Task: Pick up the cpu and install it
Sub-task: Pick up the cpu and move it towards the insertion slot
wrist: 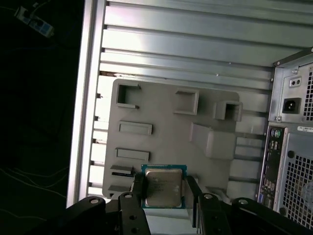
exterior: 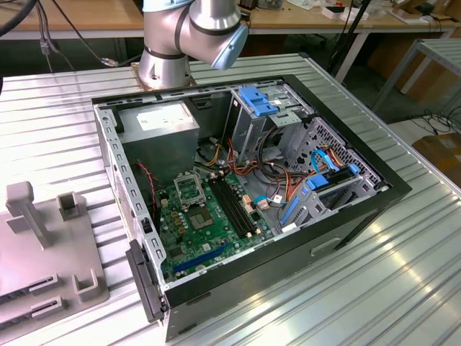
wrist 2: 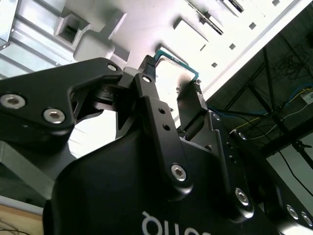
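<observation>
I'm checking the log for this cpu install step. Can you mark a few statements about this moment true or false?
1. The computer case lies open on the table. True.
2. The gripper has a finger on each of two opposite sides of the cpu. True.
3. The cpu sits inside the computer case. False: it is between the gripper's fingers, over the grey tray.
4. The grey tray is inside the computer case. False: it lies on the table beside the case.

Black jaws grip cpu (wrist 2: 173, 71) by edges; pale fixture plate (wrist 2: 137, 24) beyond.
</observation>
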Available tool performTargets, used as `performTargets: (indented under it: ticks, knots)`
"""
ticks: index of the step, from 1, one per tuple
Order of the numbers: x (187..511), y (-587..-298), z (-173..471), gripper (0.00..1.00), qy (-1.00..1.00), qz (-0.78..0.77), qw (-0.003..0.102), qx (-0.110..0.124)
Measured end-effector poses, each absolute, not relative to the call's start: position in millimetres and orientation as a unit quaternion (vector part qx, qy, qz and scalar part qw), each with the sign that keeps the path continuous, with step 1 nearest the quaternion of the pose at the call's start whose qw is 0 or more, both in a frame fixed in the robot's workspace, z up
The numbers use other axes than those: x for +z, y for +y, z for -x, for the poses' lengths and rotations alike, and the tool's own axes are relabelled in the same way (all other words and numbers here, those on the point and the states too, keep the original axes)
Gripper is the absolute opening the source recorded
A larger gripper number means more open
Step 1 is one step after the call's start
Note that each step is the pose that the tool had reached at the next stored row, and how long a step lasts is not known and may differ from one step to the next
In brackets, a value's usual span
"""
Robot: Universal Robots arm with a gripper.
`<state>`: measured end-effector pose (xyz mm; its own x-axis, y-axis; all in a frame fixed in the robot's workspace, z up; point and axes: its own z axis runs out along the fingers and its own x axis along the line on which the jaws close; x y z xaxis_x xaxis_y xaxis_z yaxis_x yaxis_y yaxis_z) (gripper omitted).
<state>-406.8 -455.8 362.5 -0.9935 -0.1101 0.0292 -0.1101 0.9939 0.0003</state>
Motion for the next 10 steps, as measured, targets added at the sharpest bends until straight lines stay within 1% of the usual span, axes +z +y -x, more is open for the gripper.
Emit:
performTargets:
  ticks: [10]
  knots:
    - [367.9, -455.9, 394.3, 0.44, -0.998, -0.055, 0.015, 0.001]
